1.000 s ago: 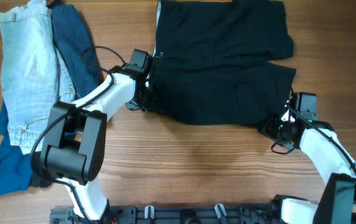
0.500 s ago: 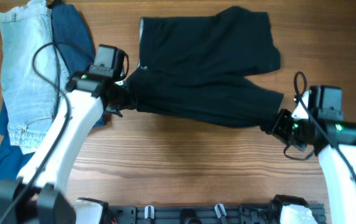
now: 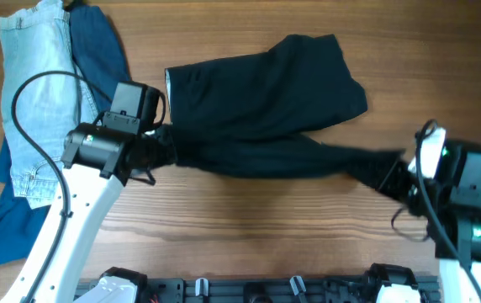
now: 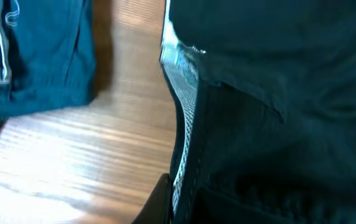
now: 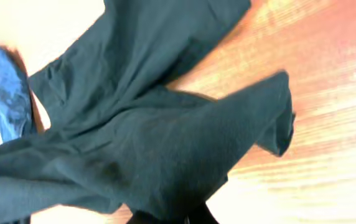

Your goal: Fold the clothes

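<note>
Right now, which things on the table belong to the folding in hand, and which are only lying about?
In the job: black shorts, stretched between the left hand and the right hand, both gripping them.
Lying about: light denim shorts; dark blue garment partly under them, both untouched.

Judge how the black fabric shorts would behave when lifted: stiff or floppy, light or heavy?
Probably floppy: the black fabric shorts drape and crease between the left gripper and right gripper. Likely light: one broad bunched fold at the right gripper carries that side. Part resting on the wooden table would probably drag.
</note>
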Controlling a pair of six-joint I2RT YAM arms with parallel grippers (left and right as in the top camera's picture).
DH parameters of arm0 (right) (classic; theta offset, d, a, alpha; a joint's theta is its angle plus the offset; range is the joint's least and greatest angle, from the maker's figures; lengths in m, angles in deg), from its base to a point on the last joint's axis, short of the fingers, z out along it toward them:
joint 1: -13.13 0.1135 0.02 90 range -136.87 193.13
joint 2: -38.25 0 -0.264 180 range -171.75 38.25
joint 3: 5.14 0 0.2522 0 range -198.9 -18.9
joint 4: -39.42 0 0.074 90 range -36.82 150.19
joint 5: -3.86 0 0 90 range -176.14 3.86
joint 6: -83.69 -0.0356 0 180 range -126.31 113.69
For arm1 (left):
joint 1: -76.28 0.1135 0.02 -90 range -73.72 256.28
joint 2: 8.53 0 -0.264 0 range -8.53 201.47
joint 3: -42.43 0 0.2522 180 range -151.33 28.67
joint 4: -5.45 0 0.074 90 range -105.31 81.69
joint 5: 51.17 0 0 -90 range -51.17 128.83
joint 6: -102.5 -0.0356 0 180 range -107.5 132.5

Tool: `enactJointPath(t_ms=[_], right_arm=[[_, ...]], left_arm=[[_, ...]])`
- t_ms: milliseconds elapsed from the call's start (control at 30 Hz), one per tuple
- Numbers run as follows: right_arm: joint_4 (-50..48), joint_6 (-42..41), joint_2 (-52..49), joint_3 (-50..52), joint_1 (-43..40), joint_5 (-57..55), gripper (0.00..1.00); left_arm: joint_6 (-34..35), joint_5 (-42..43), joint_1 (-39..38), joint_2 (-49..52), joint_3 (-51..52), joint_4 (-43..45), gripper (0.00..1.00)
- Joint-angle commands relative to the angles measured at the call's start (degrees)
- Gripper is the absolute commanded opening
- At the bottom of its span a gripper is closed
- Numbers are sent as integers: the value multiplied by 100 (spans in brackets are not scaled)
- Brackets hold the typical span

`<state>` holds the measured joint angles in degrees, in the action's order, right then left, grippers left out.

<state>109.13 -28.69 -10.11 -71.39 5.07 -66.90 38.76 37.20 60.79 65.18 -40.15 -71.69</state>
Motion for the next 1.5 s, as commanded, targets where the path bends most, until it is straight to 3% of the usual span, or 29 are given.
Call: enactJointPath(t_ms=[0,267,400,600,833,867,900,933,967,1133,1300,1367,1467], right_arm=[[-1176,203,-964,-118,-42,-162,4],[-3764,485,-3788,-118,-37,175,4],[-4710,509,-4269,-118,57,199,4],[-6131,396,-4662,-120,470,-297,4],[-7521,245,-5639,-120,693,-684,4],[-7818,238,-5799,-120,693,-684,14],[-8061,225,-5917,-120,693,-686,36],[-8231,214,-5993,-120,693,-684,96],[-8338,142,-6033,-120,693,-688,100],[-7794,144,-5866,-398,684,-431,100],[-5823,780,-5322,-1283,664,-339,100],[-5018,1062,-5287,-1644,621,-337,100],[-4610,1110,-5289,-1655,610,-330,100]], left_arm=[[142,-649,0,273,37,758,4],[142,-1458,0,1867,35,2929,4],[262,-1497,105,2503,35,3753,4],[446,-1585,337,2616,35,4811,4],[446,-1891,350,2824,35,5316,4],[442,-1952,352,2909,35,5416,24],[439,-2000,352,2986,35,5508,71],[417,-2039,352,3071,35,5608,100],[420,-2094,352,3123,35,5661,100],[245,-2159,352,3071,22,5805,100],[50,-2133,352,2575,17,5364,100],[-87,-1659,352,2315,17,4940,100],[-315,-822,350,2247,17,4557,100]])
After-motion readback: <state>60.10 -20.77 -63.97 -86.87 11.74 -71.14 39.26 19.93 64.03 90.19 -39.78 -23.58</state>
